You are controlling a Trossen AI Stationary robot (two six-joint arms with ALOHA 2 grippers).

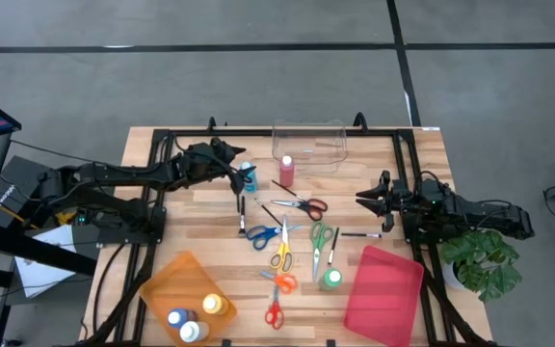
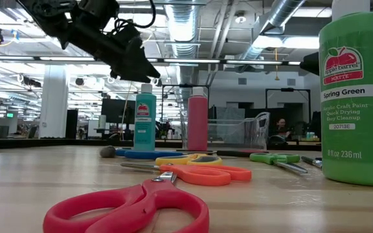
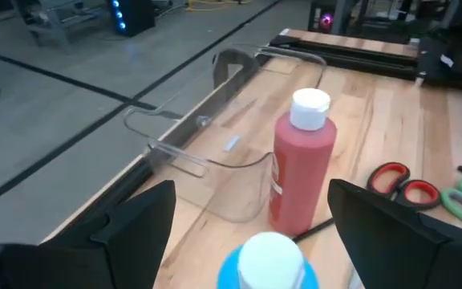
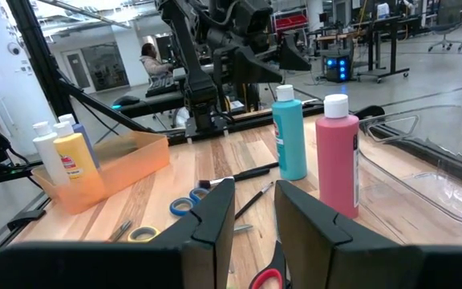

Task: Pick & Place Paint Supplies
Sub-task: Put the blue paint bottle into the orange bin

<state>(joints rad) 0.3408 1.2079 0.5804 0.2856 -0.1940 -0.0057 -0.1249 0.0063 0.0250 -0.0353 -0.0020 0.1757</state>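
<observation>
1. Paint supplies lie spread over the pale wooden slatted table (image 1: 200, 207), most of them in its middle.
2. A teal-blue plastic paint bottle with a white cap (image 1: 249, 176) stands upright near the clear plastic bin (image 1: 309, 144) at the table's far edge.
3. A red plastic paint bottle with a white cap (image 1: 286, 172) stands upright just beside the teal-blue one, in front of the clear bin.
4. The left gripper (image 1: 236, 171) hovers just above the teal-blue bottle, its fingers (image 3: 135, 225) spread wide on either side of the cap, grasping nothing.
5. Scissors with red, blue, yellow, green and orange handles, together with thin dark brushes, lie flat between the red bottle and the table's near edge.
6. A green plastic paint bottle (image 1: 331, 279) stands upright near the flat red tray (image 1: 385, 292).
7. An orange translucent tray (image 1: 189, 294) at the near left corner holds three bottles: blue, yellow and white.
8. The right gripper (image 1: 366, 200) waits at the table's right side, beside a green potted plant (image 1: 485, 262), fingers (image 4: 215, 221) narrowly parted and empty.
</observation>
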